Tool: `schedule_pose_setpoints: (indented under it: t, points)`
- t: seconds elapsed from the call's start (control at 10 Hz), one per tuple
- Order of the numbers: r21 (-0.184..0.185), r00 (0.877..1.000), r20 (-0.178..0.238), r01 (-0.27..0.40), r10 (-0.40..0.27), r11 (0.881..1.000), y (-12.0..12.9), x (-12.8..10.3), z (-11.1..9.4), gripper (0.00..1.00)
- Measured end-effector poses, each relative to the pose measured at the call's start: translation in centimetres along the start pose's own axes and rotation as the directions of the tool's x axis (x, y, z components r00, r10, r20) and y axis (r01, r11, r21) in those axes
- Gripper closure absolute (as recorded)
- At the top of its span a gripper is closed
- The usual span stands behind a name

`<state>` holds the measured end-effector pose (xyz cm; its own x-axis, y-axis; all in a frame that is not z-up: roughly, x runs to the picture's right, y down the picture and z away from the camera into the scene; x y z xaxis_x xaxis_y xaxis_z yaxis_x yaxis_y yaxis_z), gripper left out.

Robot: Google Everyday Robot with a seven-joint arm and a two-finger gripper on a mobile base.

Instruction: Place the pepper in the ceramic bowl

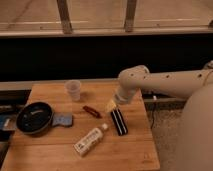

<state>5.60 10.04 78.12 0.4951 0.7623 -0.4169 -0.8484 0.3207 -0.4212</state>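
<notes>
The pepper point(92, 111), a small slim dark red piece, lies on the wooden table point(55, 155) near its middle. The ceramic bowl point(34, 118), black, round and shallow, sits at the table's left side. My gripper point(111, 106) hangs at the end of the white arm, just right of the pepper and above the top end of a black rectangular bar point(119, 122). It is a short way apart from the pepper.
A small translucent plastic cup point(73, 90) stands at the back of the table. A white bottle point(90, 140) lies on its side in front. A blue-grey sponge point(63, 120) lies beside the bowl. The table's right edge is near the arm.
</notes>
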Motion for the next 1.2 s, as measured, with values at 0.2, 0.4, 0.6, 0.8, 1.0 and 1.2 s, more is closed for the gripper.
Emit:
schedule_pose_setpoints:
  t: [0.2, 0.4, 0.6, 0.8, 1.0, 1.2]
  points:
    - [0.013, 0.996, -0.038, 0.086, -0.085, 0.996, 2.6, -2.3, 1.7, 0.2]
    - [0.02, 0.979, -0.104, 0.18, -0.177, 0.983, 5.6, -4.8, 4.5, 0.2]
    - [0.024, 0.957, -0.15, 0.253, -0.247, 0.967, 7.5, -6.4, 6.6, 0.2]
    - [0.019, 0.932, -0.195, 0.315, -0.305, 0.949, 8.4, -7.4, 8.2, 0.2]
    - [-0.001, 0.914, -0.229, 0.343, -0.335, 0.939, 9.2, -8.5, 10.3, 0.2]
    - [-0.016, 0.909, -0.251, 0.339, -0.332, 0.94, 8.8, -8.6, 11.9, 0.2]
